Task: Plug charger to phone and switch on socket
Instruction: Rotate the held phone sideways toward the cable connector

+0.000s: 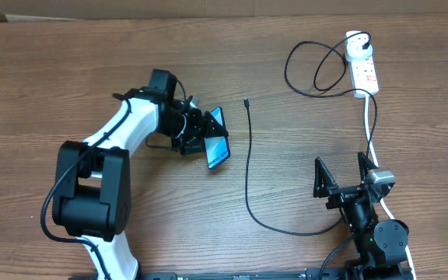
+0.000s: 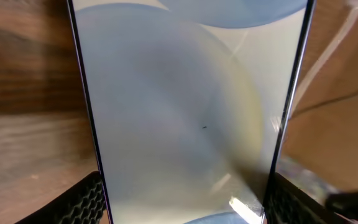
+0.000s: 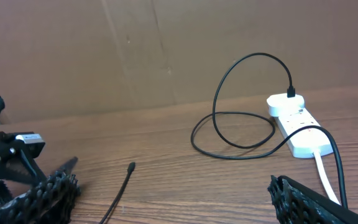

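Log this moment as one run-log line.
left gripper: shut on phone | right gripper: open, empty | charger tip: loose on table, not in phone | socket: adapter in, switch unclear

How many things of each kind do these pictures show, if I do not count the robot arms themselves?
Phone: 1
Charger cable: 1
Power strip: 1
Total: 3

Left fingers [image 1: 202, 123] clamp phone [image 1: 219, 149]; charger [image 1: 248, 155] lies apart.
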You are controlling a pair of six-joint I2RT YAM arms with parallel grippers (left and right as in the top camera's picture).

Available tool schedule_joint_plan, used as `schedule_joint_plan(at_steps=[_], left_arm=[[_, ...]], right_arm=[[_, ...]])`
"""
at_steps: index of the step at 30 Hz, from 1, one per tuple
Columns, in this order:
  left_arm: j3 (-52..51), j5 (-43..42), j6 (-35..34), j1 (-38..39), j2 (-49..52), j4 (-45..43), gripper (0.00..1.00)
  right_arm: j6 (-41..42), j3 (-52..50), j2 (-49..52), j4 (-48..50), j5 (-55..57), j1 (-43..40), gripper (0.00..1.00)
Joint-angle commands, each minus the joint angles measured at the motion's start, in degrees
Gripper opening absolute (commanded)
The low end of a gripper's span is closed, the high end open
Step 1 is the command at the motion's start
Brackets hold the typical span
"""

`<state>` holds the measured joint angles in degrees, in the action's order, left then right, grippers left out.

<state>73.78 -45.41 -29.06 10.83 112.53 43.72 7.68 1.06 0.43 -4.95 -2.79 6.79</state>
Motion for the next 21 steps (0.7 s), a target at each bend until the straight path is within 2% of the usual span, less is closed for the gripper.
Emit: schedule_joint_plan(at_steps=[1,12,21], left_arm=[[1.5,-13.2,-4.3,-1.8,-0.8,-0.1,0.57],[1.5,-31.9,-16.3,-4.6,-0.8,-1.5,0.58],[1.5,-38.0,-20.6,-5.6,-0.8,-5.7,0.58]], right_arm=[[-0.3,-0.6,-0.2,0.3,-0.3,0.3,1.00],[-0.3,-0.6,-0.2,0.3,-0.3,0.3,1.00],[-0.3,-0.6,-0.2,0.3,-0.3,0.3,1.00]])
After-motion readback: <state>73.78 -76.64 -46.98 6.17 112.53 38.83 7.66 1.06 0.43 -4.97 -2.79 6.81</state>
